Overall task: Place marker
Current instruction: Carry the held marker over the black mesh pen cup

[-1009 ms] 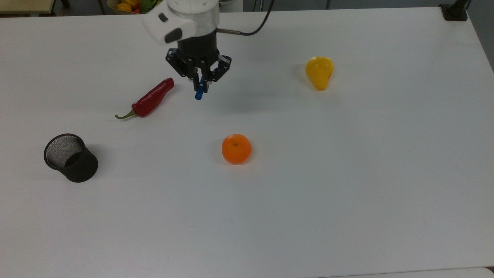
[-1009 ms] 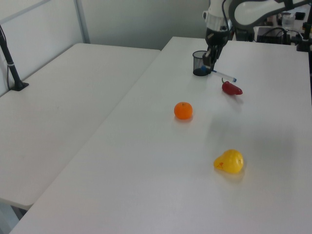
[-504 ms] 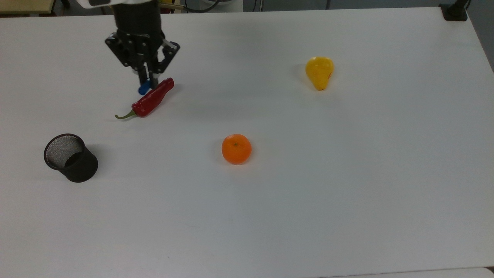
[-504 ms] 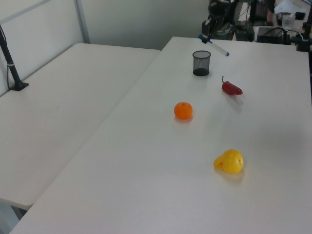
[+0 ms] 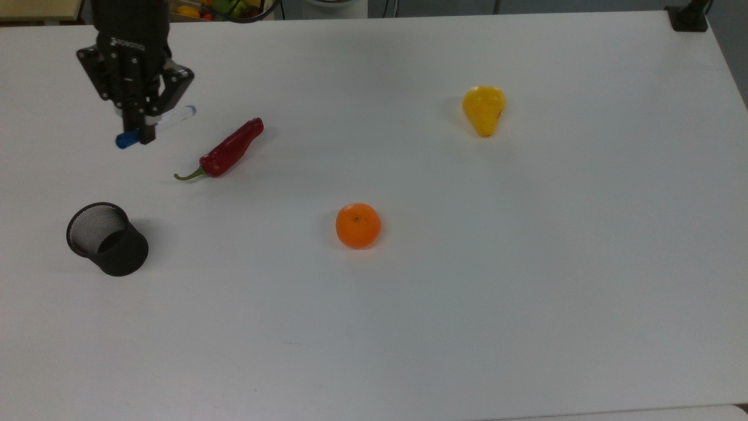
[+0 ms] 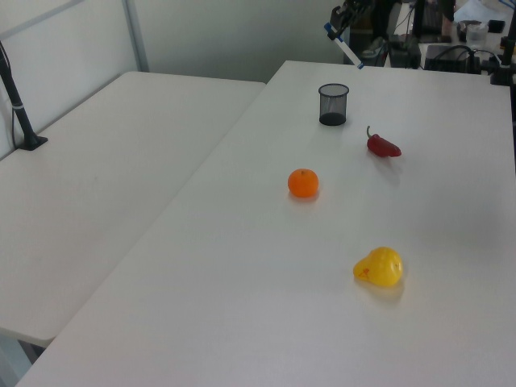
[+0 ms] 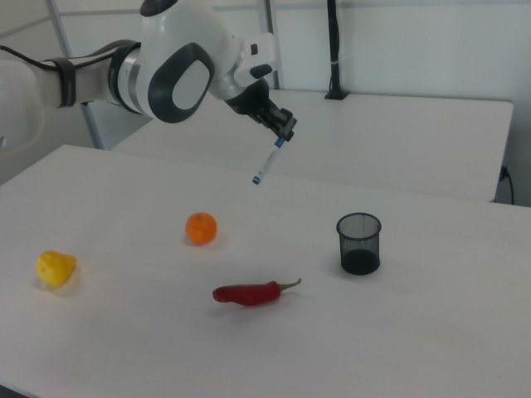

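Since the earlier frame, the gripper (image 5: 135, 126) is shifted toward the top view's left, past the chili (image 5: 225, 151); the marker (image 5: 153, 126) is clamped between closed fingers.

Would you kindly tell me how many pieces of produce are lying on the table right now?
3: a red chili at the top view's left, an orange near the middle, and a yellow pear at the top view's upper right.

My workspace is a long white table (image 5: 526, 327). In the left view, a second white table (image 6: 105, 185) butts against its left edge, with a black clamp post (image 6: 18, 105) standing at that table's far left edge. Behind both runs a pale wall with a grey metal upright (image 6: 134, 35). Light falls evenly, with soft shadows.
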Robot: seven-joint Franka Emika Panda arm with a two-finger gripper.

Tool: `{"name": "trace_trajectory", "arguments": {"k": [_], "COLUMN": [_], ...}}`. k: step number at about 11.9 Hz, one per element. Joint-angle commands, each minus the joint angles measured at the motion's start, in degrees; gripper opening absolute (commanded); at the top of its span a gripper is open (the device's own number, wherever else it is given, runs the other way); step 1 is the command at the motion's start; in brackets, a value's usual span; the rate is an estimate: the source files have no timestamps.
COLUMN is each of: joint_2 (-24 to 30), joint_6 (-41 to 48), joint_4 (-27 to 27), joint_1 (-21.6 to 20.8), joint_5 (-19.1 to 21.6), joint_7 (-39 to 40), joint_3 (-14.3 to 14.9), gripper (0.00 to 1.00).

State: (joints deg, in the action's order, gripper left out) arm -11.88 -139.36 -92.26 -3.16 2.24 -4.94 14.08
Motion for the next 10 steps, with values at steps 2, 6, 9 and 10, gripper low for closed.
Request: {"name": "trace_trajectory", "arguments": {"k": [2, 6, 9, 10], "joint_2": [-2.6, -7.8, -11.8, -12.7], "joint_6": [-13.1, -23.0, -28.6, -30.3], "joint_4": [-1.7, -1.6, -1.4, -1.5], "joint_1": [1.9, 4.7, 5.6, 5.7], "joint_5": [1.5, 1.4, 1.8, 1.8], "joint_7": [0.7, 0.8, 0.8, 0.8], "joint_3": [0.9, 1.3, 1.6, 1.6], "gripper": [0.01, 0.01, 0.01, 0.01]}}
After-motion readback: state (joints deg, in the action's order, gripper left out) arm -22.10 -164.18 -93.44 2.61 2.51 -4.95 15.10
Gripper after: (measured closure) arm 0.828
